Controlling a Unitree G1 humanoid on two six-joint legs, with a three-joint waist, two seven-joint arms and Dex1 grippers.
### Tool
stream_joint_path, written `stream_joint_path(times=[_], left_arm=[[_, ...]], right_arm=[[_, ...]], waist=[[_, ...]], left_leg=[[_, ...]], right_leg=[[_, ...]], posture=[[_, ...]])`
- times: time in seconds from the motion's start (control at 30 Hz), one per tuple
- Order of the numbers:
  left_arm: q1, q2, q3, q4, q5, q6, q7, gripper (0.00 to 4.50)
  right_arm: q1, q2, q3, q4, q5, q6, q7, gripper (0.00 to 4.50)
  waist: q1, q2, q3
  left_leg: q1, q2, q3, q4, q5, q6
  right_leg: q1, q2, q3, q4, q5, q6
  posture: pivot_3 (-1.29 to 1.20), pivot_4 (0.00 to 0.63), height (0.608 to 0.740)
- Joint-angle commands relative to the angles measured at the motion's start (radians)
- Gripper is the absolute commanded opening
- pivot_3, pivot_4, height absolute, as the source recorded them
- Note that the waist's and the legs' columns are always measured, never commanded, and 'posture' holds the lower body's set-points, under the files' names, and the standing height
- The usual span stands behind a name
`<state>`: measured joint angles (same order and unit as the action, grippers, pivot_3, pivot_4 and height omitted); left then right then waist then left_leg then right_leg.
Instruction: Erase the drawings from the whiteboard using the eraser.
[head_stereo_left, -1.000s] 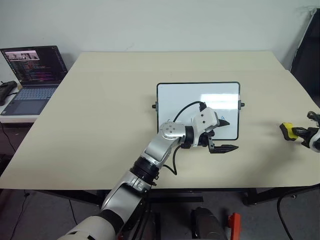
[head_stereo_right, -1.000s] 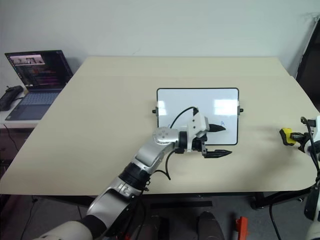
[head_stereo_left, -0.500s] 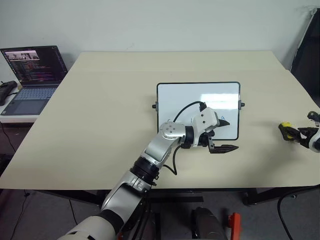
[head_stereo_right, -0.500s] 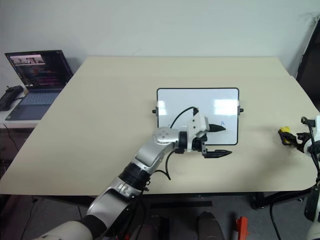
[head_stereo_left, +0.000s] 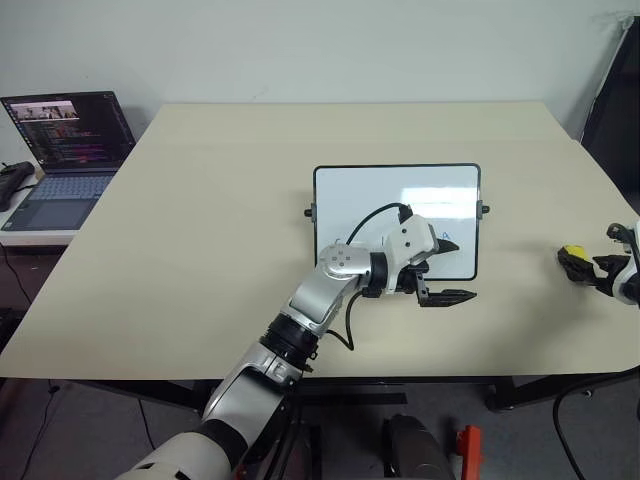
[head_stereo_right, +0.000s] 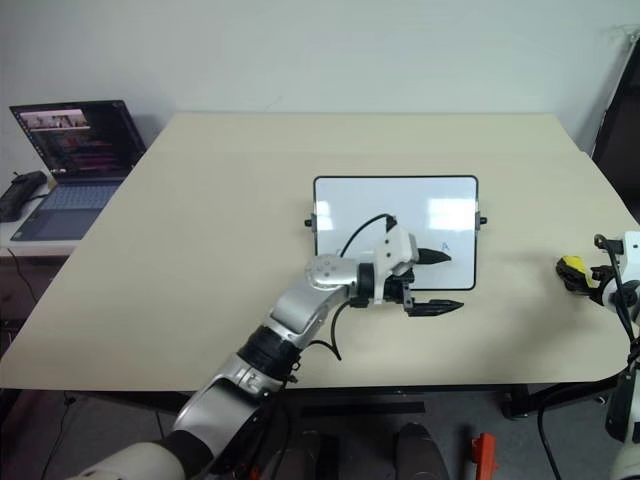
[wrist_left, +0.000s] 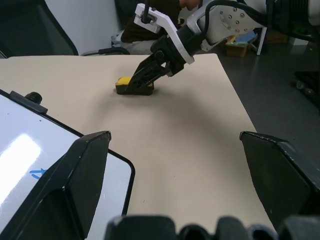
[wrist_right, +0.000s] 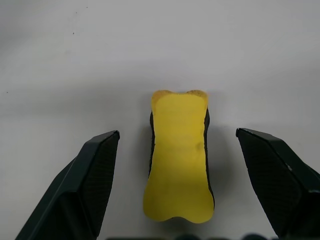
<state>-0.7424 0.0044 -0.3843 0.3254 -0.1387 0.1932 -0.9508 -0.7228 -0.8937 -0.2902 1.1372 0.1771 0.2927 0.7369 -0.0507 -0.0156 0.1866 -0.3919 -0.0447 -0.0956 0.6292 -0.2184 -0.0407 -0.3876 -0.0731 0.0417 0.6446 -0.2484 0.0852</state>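
Head views: left gripper (head_stereo_left: 449, 270) spread empty over the whiteboard's (head_stereo_left: 396, 195) near corner, likely steadying it; left wrist: eraser (wrist_left: 134, 85) lies on the table (wrist_left: 190, 130), well right of the board; right wrist: right gripper (wrist_right: 172, 165) released, straddling it

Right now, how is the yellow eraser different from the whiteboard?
The eraser is a little yellow block with a dark underside; the whiteboard is a much larger flat white rectangle with a thin black frame. The eraser lies between the open fingers of the right gripper, near the table's right edge; the whiteboard lies mid-table, by the left gripper. Both rest flat on the table.
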Motion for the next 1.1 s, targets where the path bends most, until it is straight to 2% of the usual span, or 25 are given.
stream_joint_path(times=[0.03, 0.1, 0.3, 0.33, 0.57, 0.8, 0.97, 1.1], left_arm=[[0.004, -0.002, 0.012, -0.046, -0.014, -0.006, -0.004, 4.5], [0.003, -0.002, 0.012, -0.046, -0.014, -0.006, -0.004, 4.5], [0.002, -0.002, 0.014, -0.044, -0.014, -0.008, -0.004, 4.5], [0.002, -0.002, 0.014, -0.043, -0.014, -0.008, -0.004, 4.5], [-0.002, -0.002, 0.017, -0.039, -0.014, -0.011, -0.004, 4.5], [-0.001, -0.004, 0.015, -0.04, -0.014, -0.01, -0.004, 4.5], [-0.001, -0.005, 0.014, -0.039, -0.015, -0.011, -0.007, 4.5], [-0.002, -0.006, 0.013, -0.035, -0.015, -0.013, -0.008, 4.5]], right_arm=[[-0.023, -0.008, -0.005, -0.003, -0.001, -0.014, -0.01, 3.7], [-0.025, -0.006, -0.004, 0.001, -0.003, -0.016, -0.017, 3.18], [-0.024, -0.001, 0.013, -0.001, -0.014, -0.012, -0.013, 1.03], [-0.024, -0.001, 0.019, -0.002, -0.019, -0.012, -0.012, 0.78], [-0.027, -0.009, 0.043, -0.009, -0.039, 0.006, 0.011, 0.51], [-0.016, -0.013, 0.038, -0.023, -0.032, 0.03, 0.034, 0.51], [-0.013, -0.017, 0.031, -0.036, -0.03, 0.04, 0.028, 2.04], [-0.023, -0.018, 0.01, -0.036, -0.013, 0.051, 0.018, 3.51]], waist=[[0.0, 0.0, 0.0], [0.0, 0.0, 0.0], [0.0, 0.0, 0.0], [0.0, 0.0, 0.0], [-0.001, 0.0, 0.0], [-0.001, 0.0, 0.0], [0.0, 0.0, 0.0], [0.0, 0.0, 0.0]], left_leg=[[0.0, 0.0, 0.0, 0.0, 0.0, 0.0], [0.0, 0.0, 0.0, 0.0, 0.0, 0.0], [0.0, 0.0, 0.0, 0.0, 0.0, 0.0], [0.0, 0.0, 0.0, 0.0, 0.0, 0.0], [0.0, 0.0, 0.0, 0.0, 0.0, 0.0], [0.0, 0.0, 0.0, 0.0, 0.0, 0.0], [0.0, 0.0, 0.0, 0.0, 0.0, 0.0], [0.0, 0.0, 0.0, 0.0, 0.0, 0.0]], right_leg=[[0.0, 0.0, 0.0, 0.0, 0.0, 0.0], [0.0, 0.0, 0.0, 0.0, 0.0, 0.0], [0.0, 0.0, 0.0, 0.0, 0.0, 0.0], [0.0, 0.0, 0.0, 0.0, 0.0, 0.0], [0.0, 0.0, 0.0, 0.0, 0.0, 0.0], [0.0, 0.0, 0.0, 0.0, 0.0, 0.0], [0.0, 0.0, 0.0, 0.0, 0.0, 0.0], [0.0, 0.0, 0.0, 0.0, 0.002, -0.002]], posture=[[0.0, 0.15, 0.74], [0.0, 0.15, 0.74], [0.0, 0.15, 0.74], [0.0, 0.15, 0.74], [0.0, 0.15, 0.74], [0.0, 0.15, 0.74], [0.0, 0.15, 0.74], [0.0, 0.15, 0.74]])
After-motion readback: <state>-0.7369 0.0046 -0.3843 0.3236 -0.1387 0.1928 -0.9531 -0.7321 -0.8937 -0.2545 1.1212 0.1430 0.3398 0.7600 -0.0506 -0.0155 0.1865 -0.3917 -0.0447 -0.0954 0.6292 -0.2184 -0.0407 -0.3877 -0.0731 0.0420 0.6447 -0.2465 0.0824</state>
